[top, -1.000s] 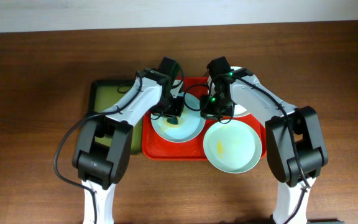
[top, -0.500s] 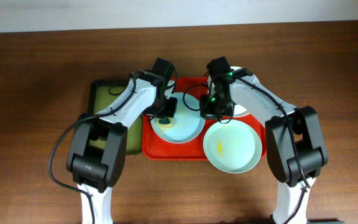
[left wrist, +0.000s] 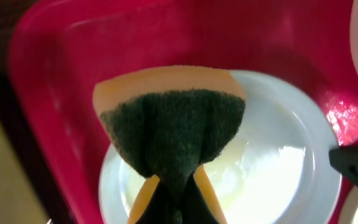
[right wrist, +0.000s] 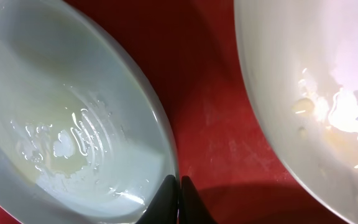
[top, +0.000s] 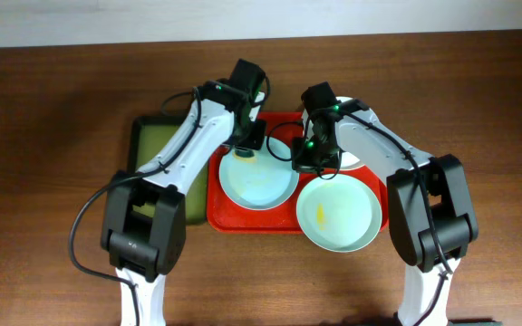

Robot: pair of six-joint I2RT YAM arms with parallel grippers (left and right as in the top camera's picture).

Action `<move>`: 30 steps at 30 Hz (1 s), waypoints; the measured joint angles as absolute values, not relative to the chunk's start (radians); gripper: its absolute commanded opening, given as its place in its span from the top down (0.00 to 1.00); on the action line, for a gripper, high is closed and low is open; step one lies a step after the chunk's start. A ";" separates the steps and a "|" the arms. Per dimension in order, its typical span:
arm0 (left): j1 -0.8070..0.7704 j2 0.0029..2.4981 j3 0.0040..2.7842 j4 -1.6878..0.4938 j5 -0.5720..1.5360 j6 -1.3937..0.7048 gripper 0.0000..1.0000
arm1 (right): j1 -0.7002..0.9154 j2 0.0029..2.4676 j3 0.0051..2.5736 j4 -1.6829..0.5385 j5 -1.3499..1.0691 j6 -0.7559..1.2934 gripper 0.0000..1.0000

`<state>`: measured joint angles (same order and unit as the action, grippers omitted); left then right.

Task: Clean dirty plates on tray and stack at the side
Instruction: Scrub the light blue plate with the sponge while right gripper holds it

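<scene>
Red tray: the large red rectangular plastic tray with rounded corners and a raised rim (top: pixel 220 217) lies at the middle of the brown wooden table (top: pixel 53 118). A narrower dark green tray with a yellowish inside (top: pixel 152 145) sits just beside its left edge.

Light blue plate: the round shallow light blue plate (top: pixel 265 186) lies on the left half of the red tray. In the left wrist view it shows a wet sheen and a faint yellowish film on its face (left wrist: pixel 272 168).

Mint plate: the round pale mint green plate (top: pixel 338 213) sits at the tray's near right corner, partly over the rim, with a small yellow smear near its centre.

White plate: the round white plate (top: pixel 356 161) is at the far right of the tray, mostly hidden under the right arm; the right wrist view shows droplets on it (right wrist: pixel 303 93).

Left gripper: the left gripper (top: pixel 247 149) hangs over the far left edge of the light blue plate. Its fingers are closed tight on a folded sponge, dark green scouring side outward and orange foam behind (left wrist: pixel 173 124). Whether the sponge touches the plate cannot be told.

Right gripper: the right gripper (right wrist: pixel 179 196) sits at the right rim of the light blue plate, between it and the white plate. Its two fingertips are pressed together at the plate's edge; whether they pinch the rim cannot be told.
</scene>
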<state>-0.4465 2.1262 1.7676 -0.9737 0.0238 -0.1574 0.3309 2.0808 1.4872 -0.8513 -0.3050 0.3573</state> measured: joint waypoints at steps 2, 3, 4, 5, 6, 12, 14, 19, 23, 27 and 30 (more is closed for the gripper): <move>-0.459 2.129 1.700 -0.945 0.024 -0.157 1.00 | 0.331 2.081 1.487 -0.851 -0.305 0.358 0.96; -0.459 2.130 1.677 -0.929 0.022 -0.159 1.00 | 0.331 2.081 1.487 -0.851 -0.305 0.357 0.96; -0.459 2.131 1.642 -0.917 0.021 -0.162 1.00 | 0.331 2.081 1.487 -0.851 -0.305 0.358 0.96; -0.459 2.133 1.610 -0.905 0.027 -0.162 1.00 | 0.331 2.081 1.487 -0.850 -0.305 0.357 0.96; -0.459 2.134 1.593 -0.897 0.048 -0.163 1.00 | 0.331 2.081 1.487 -0.851 -0.305 0.358 0.96; -0.477 2.136 1.607 -0.925 0.291 -0.174 1.00 | 0.331 2.081 1.487 -0.851 -0.305 0.358 0.96; -0.459 2.145 1.734 -1.016 0.303 -0.177 1.00 | 0.331 2.081 1.487 -0.849 -0.306 0.355 0.96; -0.449 2.149 1.877 -1.052 0.166 -0.177 1.00 | 0.331 2.081 1.487 -0.846 -0.308 0.355 0.96; -0.449 2.181 1.878 -1.053 0.118 -0.177 1.00 | 0.331 2.081 1.487 -0.847 -0.308 0.356 0.96; -0.450 2.262 1.877 -1.038 0.088 -0.177 1.00 | 0.331 2.081 1.487 -0.847 -0.308 0.355 0.96; -0.450 2.272 1.877 -1.032 0.070 -0.176 1.00 | 0.331 2.081 1.487 -0.847 -0.309 0.355 0.96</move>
